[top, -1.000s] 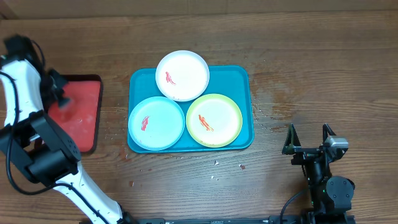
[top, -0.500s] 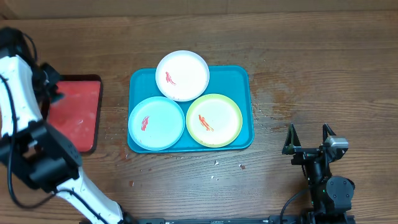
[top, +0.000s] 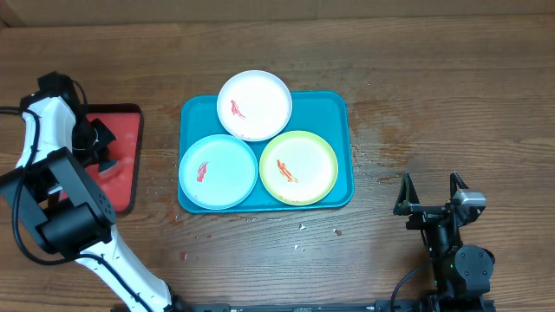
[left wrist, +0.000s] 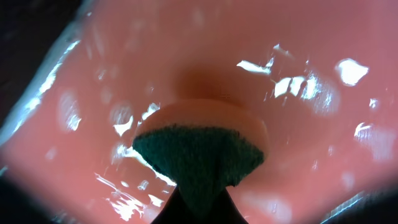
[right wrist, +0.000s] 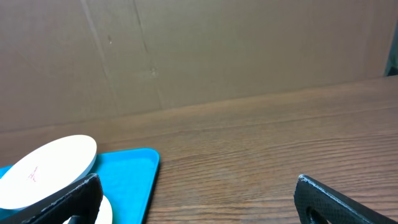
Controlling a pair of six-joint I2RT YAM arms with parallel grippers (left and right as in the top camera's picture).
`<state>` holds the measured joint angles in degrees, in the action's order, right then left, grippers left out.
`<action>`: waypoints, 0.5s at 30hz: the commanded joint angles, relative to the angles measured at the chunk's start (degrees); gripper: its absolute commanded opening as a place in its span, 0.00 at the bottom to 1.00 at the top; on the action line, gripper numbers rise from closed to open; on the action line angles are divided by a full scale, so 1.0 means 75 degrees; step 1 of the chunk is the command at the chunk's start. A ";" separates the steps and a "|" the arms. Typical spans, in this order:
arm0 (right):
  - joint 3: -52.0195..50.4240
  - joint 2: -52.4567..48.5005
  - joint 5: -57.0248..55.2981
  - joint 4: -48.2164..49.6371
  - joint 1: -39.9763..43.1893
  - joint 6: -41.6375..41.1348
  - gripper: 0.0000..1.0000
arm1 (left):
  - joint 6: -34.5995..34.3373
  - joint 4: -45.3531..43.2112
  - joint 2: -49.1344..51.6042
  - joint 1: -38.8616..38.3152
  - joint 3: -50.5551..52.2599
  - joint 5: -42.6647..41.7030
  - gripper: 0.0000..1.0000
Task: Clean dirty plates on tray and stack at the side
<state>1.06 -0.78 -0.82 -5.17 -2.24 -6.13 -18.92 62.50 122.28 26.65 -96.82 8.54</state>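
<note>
Dirty plates on teal tray (top: pixel 338 113) mid-table: white plate (top: pixel 254 105), light blue plate (top: pixel 218 171), yellow-green plate (top: pixel 298 166), all smeared; they lie right of left gripper (top: pixel 94 146), light blue plate nearest; left gripper pinches sponge (left wrist: pixel 199 155) over red tray (top: pixel 121 186) at left edge; right gripper (top: pixel 429 187) spread, idle near front right corner

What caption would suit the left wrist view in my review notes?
Left hand grips a green-faced sponge over the glistening red tray.
</note>
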 commanded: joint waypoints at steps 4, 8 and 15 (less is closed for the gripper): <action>-0.0079 0.0082 0.0009 0.0050 0.0032 0.0026 1.00 | 0.0119 0.0545 -0.1189 -0.0280 -0.2180 0.0775 0.04; -0.0079 0.0082 0.0009 0.0050 0.0029 0.0026 1.00 | -0.0146 0.0565 -0.1568 -0.0796 -0.2369 0.2101 0.04; -0.0079 0.0082 0.0009 0.0050 0.0032 0.0026 1.00 | -0.0746 0.0490 -0.0941 -0.1309 -0.1690 0.3756 0.04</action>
<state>1.06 -0.80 -0.80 -5.17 -2.24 -6.15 -20.36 66.13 110.34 16.56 -113.34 28.03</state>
